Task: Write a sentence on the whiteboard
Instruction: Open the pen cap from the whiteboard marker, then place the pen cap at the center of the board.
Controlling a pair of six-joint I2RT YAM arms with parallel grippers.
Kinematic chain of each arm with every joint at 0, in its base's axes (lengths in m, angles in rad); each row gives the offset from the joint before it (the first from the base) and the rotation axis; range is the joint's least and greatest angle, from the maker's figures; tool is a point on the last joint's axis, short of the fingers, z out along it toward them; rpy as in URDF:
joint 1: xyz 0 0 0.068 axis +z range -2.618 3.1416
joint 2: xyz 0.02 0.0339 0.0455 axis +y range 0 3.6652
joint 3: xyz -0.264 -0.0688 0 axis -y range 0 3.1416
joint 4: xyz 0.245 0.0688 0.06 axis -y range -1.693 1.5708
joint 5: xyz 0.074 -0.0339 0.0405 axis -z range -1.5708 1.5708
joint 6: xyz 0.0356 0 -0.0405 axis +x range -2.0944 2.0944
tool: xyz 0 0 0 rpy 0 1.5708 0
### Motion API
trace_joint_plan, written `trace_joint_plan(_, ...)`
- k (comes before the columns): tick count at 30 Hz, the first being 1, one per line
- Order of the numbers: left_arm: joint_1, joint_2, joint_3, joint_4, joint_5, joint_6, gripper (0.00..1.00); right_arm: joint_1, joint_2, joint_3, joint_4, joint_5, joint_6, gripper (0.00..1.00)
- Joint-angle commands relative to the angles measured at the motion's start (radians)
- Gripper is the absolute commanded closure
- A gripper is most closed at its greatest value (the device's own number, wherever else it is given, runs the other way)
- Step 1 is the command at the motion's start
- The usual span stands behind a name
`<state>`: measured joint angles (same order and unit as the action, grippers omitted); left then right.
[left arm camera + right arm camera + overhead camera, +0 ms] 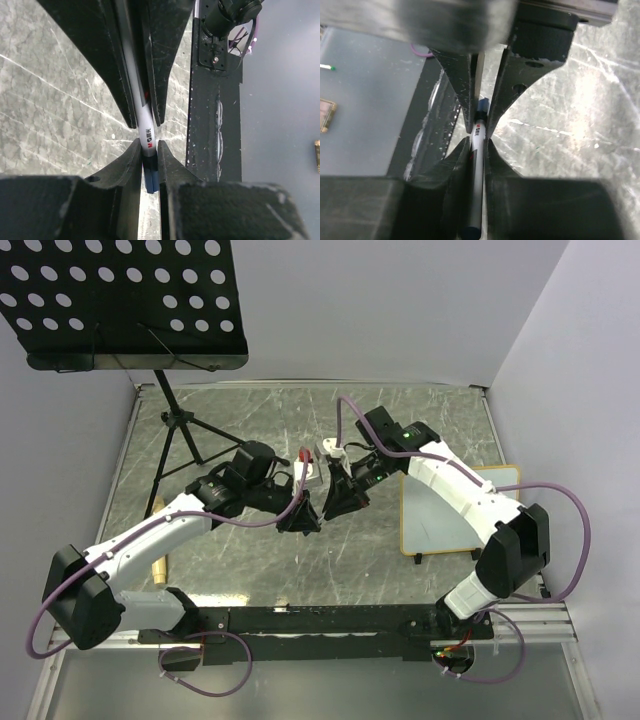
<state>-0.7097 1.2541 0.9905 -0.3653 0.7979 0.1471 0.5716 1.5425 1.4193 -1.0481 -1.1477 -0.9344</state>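
I read the left end effector (147, 150) and right end effector (477, 145) both clamped narrow on one marker (143, 114) above the counter (250, 420); whiteboard (432, 525) lies flat under the right arm, blank where visible; risk: an off-axis pull slips the barrel, dropping it.

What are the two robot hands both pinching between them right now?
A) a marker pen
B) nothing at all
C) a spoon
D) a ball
A: both wrist views show one white marker pen with a dark blue end, clamped in the left hand and also in the right hand, which face each other above the table.
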Motion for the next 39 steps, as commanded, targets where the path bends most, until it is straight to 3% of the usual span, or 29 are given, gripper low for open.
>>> trace_joint_plan(1, 0.015, -0.005, 0.004, 0.043, 0.018, 0.011, 0.99, 0.011, 0.014, 0.039, -0.033, -0.049, -0.001, 1.00)
trace_joint_plan(15, 0.085, -0.022, -0.099, -0.050, 0.009, 0.126, 0.99, -0.105, -0.035, 0.081, -0.049, -0.015, 0.069, 1.00)
trace_joint_plan(26, 0.108, -0.028, -0.124, -0.034, -0.032, 0.115, 0.99, -0.203, -0.084, 0.096, -0.004, -0.006, 0.127, 1.00)
trace_joint_plan(29, 0.131, -0.032, -0.134, 0.008, -0.071, 0.059, 0.99, -0.236, -0.116, 0.081, 0.089, 0.046, 0.219, 1.00)
trace_joint_plan(33, 0.156, -0.041, -0.226, 0.159, -0.199, -0.195, 0.99, -0.294, -0.235, -0.031, 0.314, 0.170, 0.413, 1.00)
trace_joint_plan(39, 0.154, -0.013, -0.297, 0.256, -0.431, -0.435, 0.96, -0.407, -0.355, -0.123, 0.408, 0.204, 0.540, 1.00)
